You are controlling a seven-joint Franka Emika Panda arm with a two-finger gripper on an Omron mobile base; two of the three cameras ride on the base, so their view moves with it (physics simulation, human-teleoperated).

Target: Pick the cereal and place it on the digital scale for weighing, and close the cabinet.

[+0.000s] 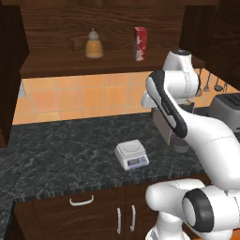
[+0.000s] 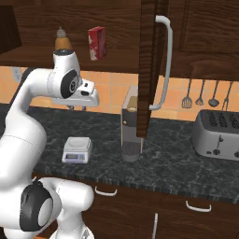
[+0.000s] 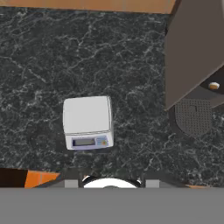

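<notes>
the cereal [image 1: 140, 43] stands upright on the open cabinet [image 1: 70, 65] shelf, toward the shelf's right end, well apart from the amber bottle [image 1: 94, 44] near the shelf's middle. one cabinet door [image 2: 148, 65] hangs open with its long silver handle [image 2: 164, 65] facing out. the digital scale [image 1: 131, 154] sits on the dark counter [image 1: 56, 150] close to the front edge, its top plate bare and its display toward that edge. the coffee machine [image 2: 131, 128] stands just beside it, further along the counter, and a toaster [image 2: 219, 134] sits near the counter's right end. the gripper [image 2: 77, 108] hangs above the counter over the scale, holding nothing, its fingers spread apart.
</notes>
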